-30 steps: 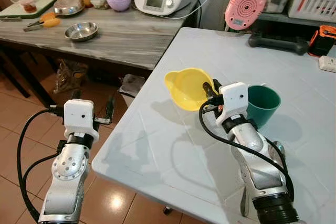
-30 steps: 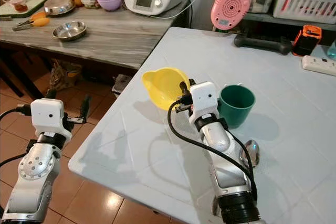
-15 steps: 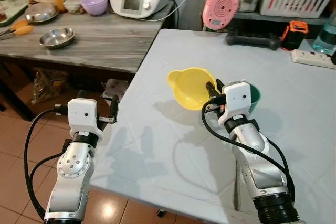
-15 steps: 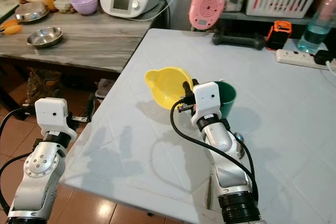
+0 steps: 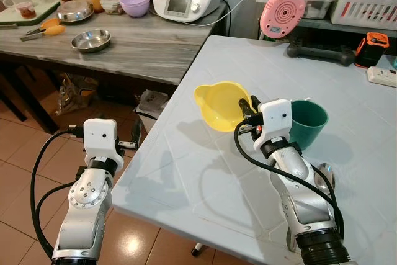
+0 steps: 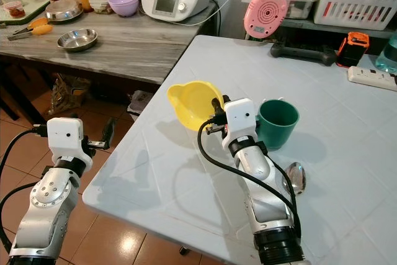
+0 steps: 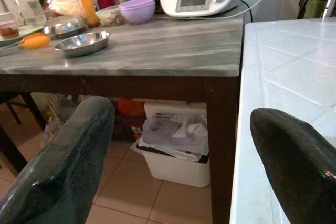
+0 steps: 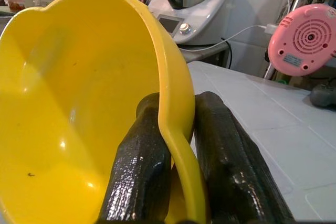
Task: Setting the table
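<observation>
Right gripper [image 5: 250, 107]: pinched on the rim of the yellow bowl [image 5: 222, 103], one finger inside the wall and one outside, as the right wrist view shows plainly.
Yellow bowl: carried tilted above the white table [image 5: 186, 172], near its left edge; its shadow falls on the tiles below, so it appears clear of the surface, though the gap is hard to judge from above.
Green cup [image 5: 308, 122]: upright on the table, just beside the right wrist, on the robot's right of the bowl.
Spoon [image 6: 296, 177]: lying on the table, partly behind the right forearm.
Left gripper [image 7: 173, 145]: fingers spread wide and holding nothing, off the table's edge, over the floor.
Step in hand (judged): setting the bowl down at a place setting.
Doing it well: level the bowl before lowering it, so the base meets the tiles flat; keep it apart from the cup; part the fingers only once the base rests, then lift the inner finger straight out to avoid tipping it.
</observation>
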Robot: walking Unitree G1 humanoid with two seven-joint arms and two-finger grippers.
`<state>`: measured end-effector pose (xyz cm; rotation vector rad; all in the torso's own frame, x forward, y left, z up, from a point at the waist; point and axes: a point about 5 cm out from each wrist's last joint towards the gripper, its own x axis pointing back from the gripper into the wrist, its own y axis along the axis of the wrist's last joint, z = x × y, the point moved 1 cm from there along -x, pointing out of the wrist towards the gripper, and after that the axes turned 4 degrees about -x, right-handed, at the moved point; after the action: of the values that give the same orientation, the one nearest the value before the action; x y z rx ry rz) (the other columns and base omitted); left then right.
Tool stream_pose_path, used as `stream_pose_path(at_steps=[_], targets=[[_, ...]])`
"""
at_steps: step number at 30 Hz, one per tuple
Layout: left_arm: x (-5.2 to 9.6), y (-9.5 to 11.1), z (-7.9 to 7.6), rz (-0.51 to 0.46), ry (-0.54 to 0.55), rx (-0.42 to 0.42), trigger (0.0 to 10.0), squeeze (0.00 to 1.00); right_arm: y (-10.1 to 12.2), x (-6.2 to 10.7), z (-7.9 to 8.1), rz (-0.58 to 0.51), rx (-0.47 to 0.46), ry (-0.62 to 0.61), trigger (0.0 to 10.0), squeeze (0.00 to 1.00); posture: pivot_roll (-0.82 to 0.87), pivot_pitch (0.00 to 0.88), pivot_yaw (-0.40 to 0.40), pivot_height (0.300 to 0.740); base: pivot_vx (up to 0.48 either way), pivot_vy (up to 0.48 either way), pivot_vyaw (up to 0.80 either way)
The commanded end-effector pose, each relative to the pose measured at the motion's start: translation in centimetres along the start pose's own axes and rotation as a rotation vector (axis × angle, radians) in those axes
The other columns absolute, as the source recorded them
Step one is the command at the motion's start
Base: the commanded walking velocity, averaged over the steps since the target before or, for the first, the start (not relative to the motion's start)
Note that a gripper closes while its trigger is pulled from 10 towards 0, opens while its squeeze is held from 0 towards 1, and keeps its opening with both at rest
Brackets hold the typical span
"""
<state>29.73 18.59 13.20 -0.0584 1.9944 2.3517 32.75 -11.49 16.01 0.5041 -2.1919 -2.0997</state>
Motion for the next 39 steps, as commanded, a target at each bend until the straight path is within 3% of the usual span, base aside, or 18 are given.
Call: stream_pose_path(at_steps=[1, 19, 32, 39], targets=[[-0.1, 0.0, 0.0, 0.014, -0.009, -0.009, 10.0, 0.00, 0.3, -0.3, 0.1, -0.008, -0.010, 0.006, 10.0, 0.00, -0.15, 0.057, 0.077, 0.740, -0.247, 0.000, 0.00], [-0.1, -0.2, 0.1, 0.039, -0.022, -0.022, 10.0, 0.00, 0.2, -0.5, -0.1, -0.005, -0.017, -0.005, 10.0, 0.00, -0.15, 0.059, 0.079, 0.740, -0.244, 0.000, 0.00], [0.3, -0.2, 0.0, 0.021, -0.044, -0.010, 10.0, 0.00, 0.2, -0.6, -0.8, 0.000, 0.002, -0.025, 10.0, 0.00, -0.14, 0.059, 0.078, 0.740, 0.000, 0.000, 0.00], [0.2, -0.2, -0.1, 0.025, -0.044, 0.029, 10.0, 0.00, 0.2, -0.7, -0.9, 0.006, 0.010, -0.028, 10.0, 0.00, -0.14, 0.055, 0.075, 0.740, 0.000, 0.000, -0.74]])
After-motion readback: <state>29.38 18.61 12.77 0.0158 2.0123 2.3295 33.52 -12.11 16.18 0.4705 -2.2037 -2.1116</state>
